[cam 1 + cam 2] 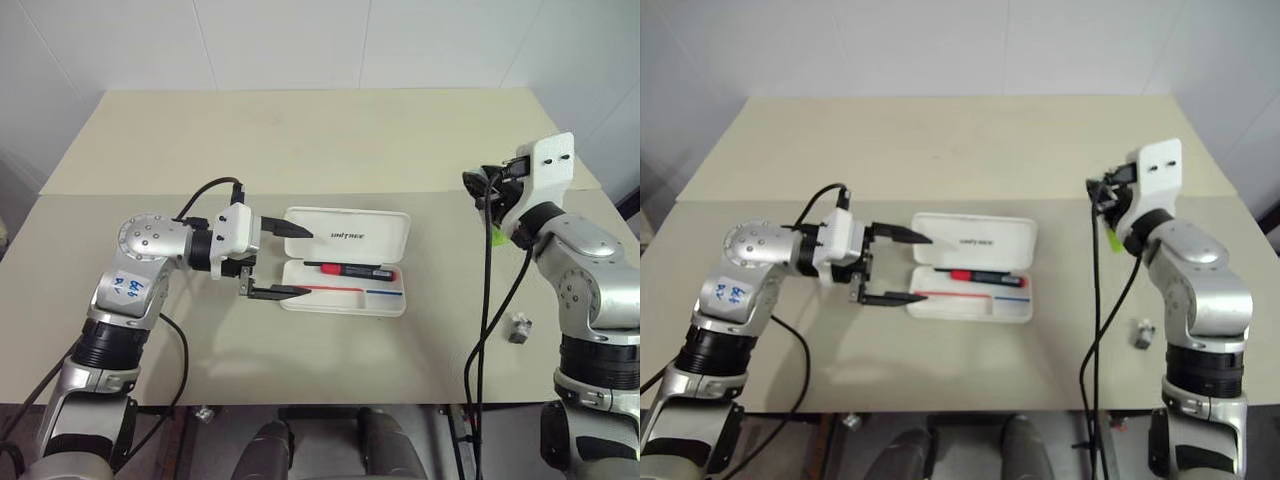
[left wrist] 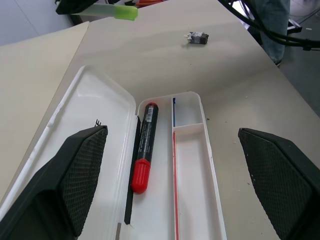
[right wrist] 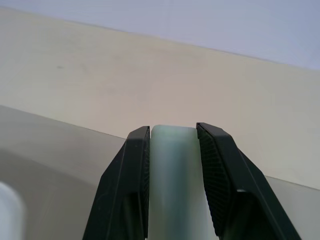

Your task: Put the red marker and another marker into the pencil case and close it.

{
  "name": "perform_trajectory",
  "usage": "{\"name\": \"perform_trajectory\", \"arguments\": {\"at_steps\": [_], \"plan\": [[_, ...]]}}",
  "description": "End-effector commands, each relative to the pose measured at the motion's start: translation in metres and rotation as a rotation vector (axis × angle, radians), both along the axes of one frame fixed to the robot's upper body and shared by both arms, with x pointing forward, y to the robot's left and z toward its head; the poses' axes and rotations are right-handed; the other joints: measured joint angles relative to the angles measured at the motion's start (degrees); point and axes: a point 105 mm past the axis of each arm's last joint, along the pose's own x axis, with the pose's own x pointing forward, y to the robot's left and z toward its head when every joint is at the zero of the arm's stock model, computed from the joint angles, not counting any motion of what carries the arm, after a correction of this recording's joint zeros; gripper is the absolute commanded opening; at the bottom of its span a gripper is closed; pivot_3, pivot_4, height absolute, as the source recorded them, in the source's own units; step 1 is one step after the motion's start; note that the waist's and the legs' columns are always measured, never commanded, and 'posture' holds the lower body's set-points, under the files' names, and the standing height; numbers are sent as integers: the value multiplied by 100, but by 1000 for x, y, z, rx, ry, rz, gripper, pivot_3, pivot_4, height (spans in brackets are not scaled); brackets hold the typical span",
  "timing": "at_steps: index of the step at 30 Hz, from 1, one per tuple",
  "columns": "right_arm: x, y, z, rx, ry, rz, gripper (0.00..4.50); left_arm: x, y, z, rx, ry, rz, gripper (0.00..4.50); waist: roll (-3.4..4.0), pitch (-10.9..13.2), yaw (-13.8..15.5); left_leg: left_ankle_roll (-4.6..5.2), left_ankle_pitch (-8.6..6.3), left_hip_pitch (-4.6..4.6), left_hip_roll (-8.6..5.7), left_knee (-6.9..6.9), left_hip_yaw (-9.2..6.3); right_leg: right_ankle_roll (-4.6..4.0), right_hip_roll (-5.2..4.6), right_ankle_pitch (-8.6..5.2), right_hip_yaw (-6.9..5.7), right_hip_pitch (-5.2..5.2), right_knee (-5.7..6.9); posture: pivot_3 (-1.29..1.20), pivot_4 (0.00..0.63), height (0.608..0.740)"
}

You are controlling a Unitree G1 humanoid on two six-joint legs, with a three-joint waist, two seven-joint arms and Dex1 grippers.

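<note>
- While the case [image 1: 345, 260] lies open near the middle of the table [image 1: 300, 140], lid flat on the far side with its dark print facing up, the head views show the red marker [image 1: 350, 270] lying lengthwise in the tray, along the hinge side.
- Just left of the case, the left gripper [image 1: 290, 260] points toward it with its fingers spread wide — one fingertip over the lid's left end, the other at the tray's left end; it holds nothing.
- Well to the right, the right gripper [image 1: 488, 190] is raised above the table, and a strip of yellow-green marker [image 1: 493, 236] hangs below it.
- On the table near the right arm sits a small grey metal bit [image 1: 518, 328].
- Along the left gripper's own view, both black fingers [image 2: 75, 180] flank the open case; the red marker rests beside the lid hinge, red cap nearer the camera, and the narrower compartment next to it holds nothing.
- Beyond the case, the same view catches the yellow-green marker's tip and the grey bit on the table.
- From the right wrist, two fingers [image 3: 125, 185] are clamped on the pale green marker between them — pads touching both its sides, table beneath.
</note>
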Motion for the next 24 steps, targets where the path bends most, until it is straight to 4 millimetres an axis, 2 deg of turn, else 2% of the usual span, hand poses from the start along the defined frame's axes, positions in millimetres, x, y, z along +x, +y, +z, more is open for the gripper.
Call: {"name": "perform_trajectory", "arguments": {"at_steps": [1,7,13,15,17,21,24], "plan": [[-20,38,44,-61,-135,168,1072,-6,5,11,-54,-42,-16,4500,7,4,3,0,0,0,2,-4,1,0,2,0,1,-3,2,0,150,740],[-46,84,59,-140,-154,412,1072,-6,12,9,-53,-45,-3,4500,6,4,40,-4,0,-8,10,-23,-3,-7,6,-4,-3,-11,-12,0,150,740],[-79,131,41,-220,-32,693,1072,-5,21,5,-40,-42,18,4500,7,4,25,-2,-3,-18,8,-25,-3,-6,3,-3,-5,-19,-25,0,150,740],[-86,141,38,-225,-4,756,1072,-5,24,3,-32,-41,22,4500,7,4,14,-2,-3,-21,10,-27,0,-6,4,-3,-2,-27,-22,0,150,740],[-94,154,26,-257,57,824,1072,-8,28,1,-30,-33,27,4500,7,4,16,-3,-3,-20,12,-29,1,-6,5,-4,-2,-30,-20,0,150,740],[-97,171,-15,-383,220,896,1072,-17,43,-7,-19,-25,40,4500,7,4,22,-3,-3,-21,13,-28,1,-7,6,-4,-2,-32,-16,0,150,740],[-98,182,-33,-414,278,936,1072,-22,57,-13,2,-17,67,4500,7,4,29,-3,-3,-29,13,-27,1,-7,5,-4,-2,-43,-13,0,150,740]]}}
